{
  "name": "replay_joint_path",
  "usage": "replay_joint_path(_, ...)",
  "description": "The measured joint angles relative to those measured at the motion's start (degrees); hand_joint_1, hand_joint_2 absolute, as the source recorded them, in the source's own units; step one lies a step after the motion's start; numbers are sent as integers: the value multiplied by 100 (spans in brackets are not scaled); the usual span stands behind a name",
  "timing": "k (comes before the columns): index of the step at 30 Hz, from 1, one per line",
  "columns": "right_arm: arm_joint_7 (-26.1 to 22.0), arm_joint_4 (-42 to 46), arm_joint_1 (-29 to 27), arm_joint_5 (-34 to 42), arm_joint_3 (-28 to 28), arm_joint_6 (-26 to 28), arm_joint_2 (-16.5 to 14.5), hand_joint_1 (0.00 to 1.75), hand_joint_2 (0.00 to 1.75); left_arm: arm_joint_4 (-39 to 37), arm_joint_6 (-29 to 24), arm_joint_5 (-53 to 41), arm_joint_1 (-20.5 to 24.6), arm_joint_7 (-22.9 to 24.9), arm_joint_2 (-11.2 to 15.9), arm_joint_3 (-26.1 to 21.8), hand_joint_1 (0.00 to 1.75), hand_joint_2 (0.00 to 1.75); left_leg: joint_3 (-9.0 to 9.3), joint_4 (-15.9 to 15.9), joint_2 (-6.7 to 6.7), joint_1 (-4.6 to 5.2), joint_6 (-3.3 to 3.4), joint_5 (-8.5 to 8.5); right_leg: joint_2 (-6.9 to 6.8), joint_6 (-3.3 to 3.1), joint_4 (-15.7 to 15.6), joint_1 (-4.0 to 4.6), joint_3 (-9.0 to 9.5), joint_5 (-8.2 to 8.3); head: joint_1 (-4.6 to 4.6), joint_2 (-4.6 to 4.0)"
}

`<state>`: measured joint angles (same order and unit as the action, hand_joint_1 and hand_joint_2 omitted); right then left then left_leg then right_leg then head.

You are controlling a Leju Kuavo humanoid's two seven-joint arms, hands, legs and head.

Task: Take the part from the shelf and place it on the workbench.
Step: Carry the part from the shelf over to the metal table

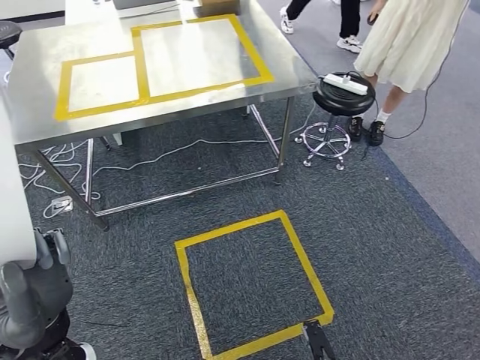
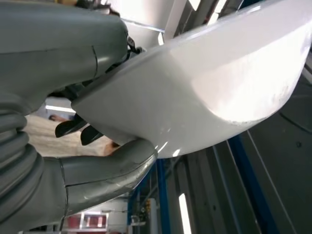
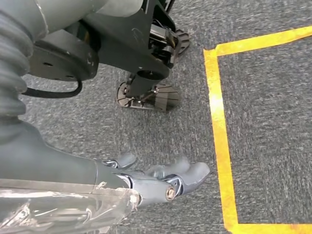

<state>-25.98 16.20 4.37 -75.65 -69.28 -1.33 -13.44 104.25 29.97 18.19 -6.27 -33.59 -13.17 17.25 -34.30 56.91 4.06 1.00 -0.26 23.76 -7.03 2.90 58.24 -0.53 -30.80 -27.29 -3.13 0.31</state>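
Left hand [image 2: 73, 97] clamped on the white moulded part [image 2: 206, 92], thumb under its lower face, dark fingers over the edge; same hand [image 1: 34, 292] low at the left of the head view, white part [image 1: 14, 202] rising above it. Right hand [image 3: 162, 178] hanging over grey carpet [image 3: 110, 122], fingers loosely extended and apart, holding nothing, just beside a yellow tape square [image 3: 221, 126]. Further out, steel worktop [image 1: 169, 105] with two yellow-taped rectangles [image 1: 198, 52], cables beneath, a black stool [image 1: 342, 94] carrying a power strip, a person in a pale skirt [image 1: 407, 37] at its right.
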Motion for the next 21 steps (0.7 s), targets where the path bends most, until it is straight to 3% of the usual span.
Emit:
replay_joint_path(1, -3, 0, 9, 1, -3, 0, -3, 0, 175, 0, 1, 1, -2, 4, -5, -9, 175, 175, 1, -18, -78, -11, 32, -12, 0, 34, 0, -6, 19, -20, -5, -1)
replay_joint_path(3, -8, 0, 27, 4, -7, 2, -6, 0, 175, 0, 3, 10, 1, 19, -16, -25, 175, 175, 19, -53, -203, -49, 105, -41, 248, 86, 241, -18, -64, -192, -30, -1)
replay_joint_path(5, -10, 0, 21, 16, -11, 27, -7, 0, 175, -2, 4, 15, 4, 40, -22, -39, 175, 175, 24, -59, -304, -72, 153, -50, 588, 103, 962, -22, -415, -551, -72, 0)
replay_joint_path(6, -9, 0, 12, 26, -14, 47, -7, 0, 175, -3, 4, 9, 2, 49, -23, -46, 175, 175, 25, -58, -363, -73, 164, -48, 659, 106, 1358, -20, -628, -700, -88, 0)
replay_joint_path(7, -3, 0, 3, 38, -19, 71, -7, 0, 175, -4, 3, -1, 0, 55, -23, -53, 175, 175, 29, -57, -420, -72, 167, -47, 686, 108, 1618, -18, -785, -756, -92, 1)
replay_joint_path(8, 5, 0, -6, 46, -25, 94, -7, 0, 175, -5, 2, -10, -1, 59, -23, -59, 175, 175, 36, -55, -468, -74, 165, -44, 693, 108, 1656, -18, -844, -685, -93, 1)
replay_joint_path(9, 19, 2, -10, 52, -32, 116, -6, 0, 175, -5, -1, -19, -2, 61, -23, -61, 175, 175, 48, -52, -508, -79, 156, -38, 693, 105, 1447, -20, -786, -498, -94, 1)
replay_joint_path(11, 61, 8, -6, 53, -44, 168, -5, 0, 175, -5, -12, -34, -2, 64, -23, -62, 175, 175, 70, -23, -561, -85, 110, -9, 714, 105, 640, -31, -453, -54, -96, 1)
replay_joint_path(12, 90, 11, 0, 48, -46, 195, -5, 0, 175, -5, -25, -45, -2, 61, -24, -61, 175, 175, 70, 2, -577, -80, 79, 8, 737, 88, 310, -35, -305, 80, -95, 1)
replay_joint_path(14, 169, 13, 8, 28, -48, 250, -5, 0, 175, -5, -61, -71, -2, 45, -25, -60, 175, 175, 54, 30, -591, -66, 20, 17, 776, 31, 65, -25, -197, 126, -89, 1)
replay_joint_path(17, 300, 13, 6, -21, -56, 346, -6, 0, 175, -1, -109, -104, -2, 19, -22, -57, 175, 175, 27, 69, -569, -84, -57, 59, 767, -96, 53, -24, -208, 158, -78, 1)
replay_joint_path(19, 362, 14, 13, -58, -60, 402, -7, 0, 175, 3, -110, -105, 0, 8, -20, -51, 175, 175, -159, 484, -516, -94, -118, 333, 750, -156, 42, -41, -211, 174, -48, 0)
replay_joint_path(21, 423, 15, 12, -74, -61, 450, -7, 0, 175, 3, -94, -84, 0, -2, -14, -46, 175, 175, -536, 1283, -485, -103, -158, 716, 725, -175, 42, -42, -218, 172, -27, -1)
